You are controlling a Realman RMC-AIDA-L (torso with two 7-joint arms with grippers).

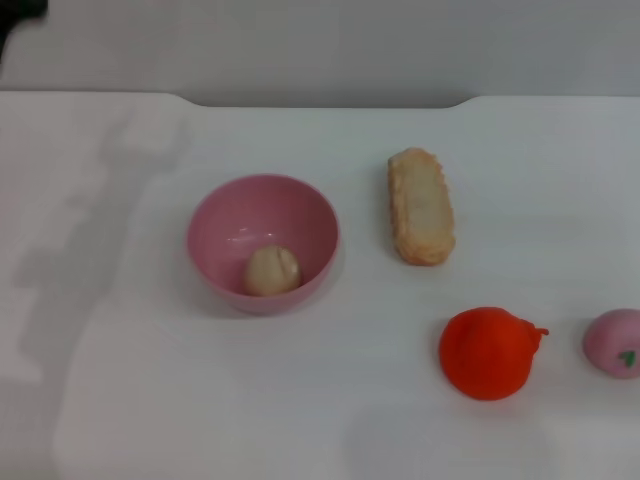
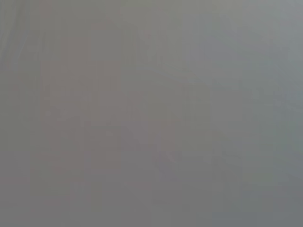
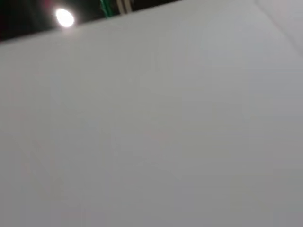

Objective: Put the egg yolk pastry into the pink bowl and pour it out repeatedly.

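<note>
Head view showed the round, glossy pink plastic bowl [image 1: 262, 243] standing upright on the white table [image 1: 150, 400], left of centre. The small, pale beige, matte egg yolk pastry [image 1: 272, 270] lay inside the bowl, resting on its floor against the near wall. To the right of the bowl, apart from it, a long rectangular crusty bread [image 1: 421, 206] lay with its length running away from the robot. Nearer the robot and further right sat a round orange-red fruit [image 1: 488, 352], and just beside that, at the right edge of the view, a small pink round fruit with a green mark [image 1: 614, 342], partly cut off. An arm-shaped shadow fell across the left part of the table.

Neither gripper appeared in any view. The left wrist view gave only a plain grey surface; the right wrist view gave a plain pale surface with a bright lamp [image 3: 64, 17] beyond it. The left gripper was open and the right one partly open, with no held object in view.
</note>
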